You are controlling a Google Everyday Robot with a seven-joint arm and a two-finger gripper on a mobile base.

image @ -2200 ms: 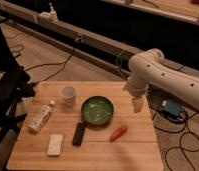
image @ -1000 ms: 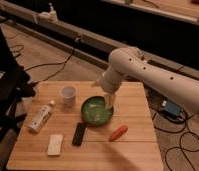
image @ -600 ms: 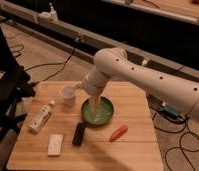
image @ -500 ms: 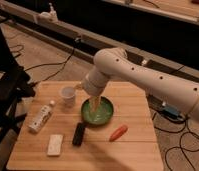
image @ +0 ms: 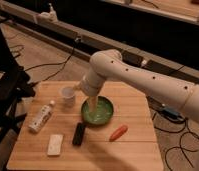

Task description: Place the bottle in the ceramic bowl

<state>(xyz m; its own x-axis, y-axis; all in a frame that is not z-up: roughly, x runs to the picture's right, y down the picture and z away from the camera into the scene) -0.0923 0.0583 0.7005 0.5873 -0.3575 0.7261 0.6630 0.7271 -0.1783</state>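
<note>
The bottle [image: 40, 116], whitish with a white cap, lies on its side near the left edge of the wooden table [image: 135, 150]. In the middle of the table sits the green ceramic bowl [image: 107, 114]. My gripper [image: 94, 106] hangs from the big white arm [image: 138, 75], fingers pointing down over the bowl's left half. It is open and holds nothing. The bottle lies well to its left, beyond the cup.
A small translucent cup [image: 68, 94] stands just left of the bowl. A black flat object [image: 79, 134], a white block [image: 55, 144] and an orange-red carrot-like piece [image: 118, 132] lie near the front. Cables run over the floor on both sides.
The arm has swung left across the table; the gripper went from the bowl's right side to above its left half. Nothing on the table moved.
</note>
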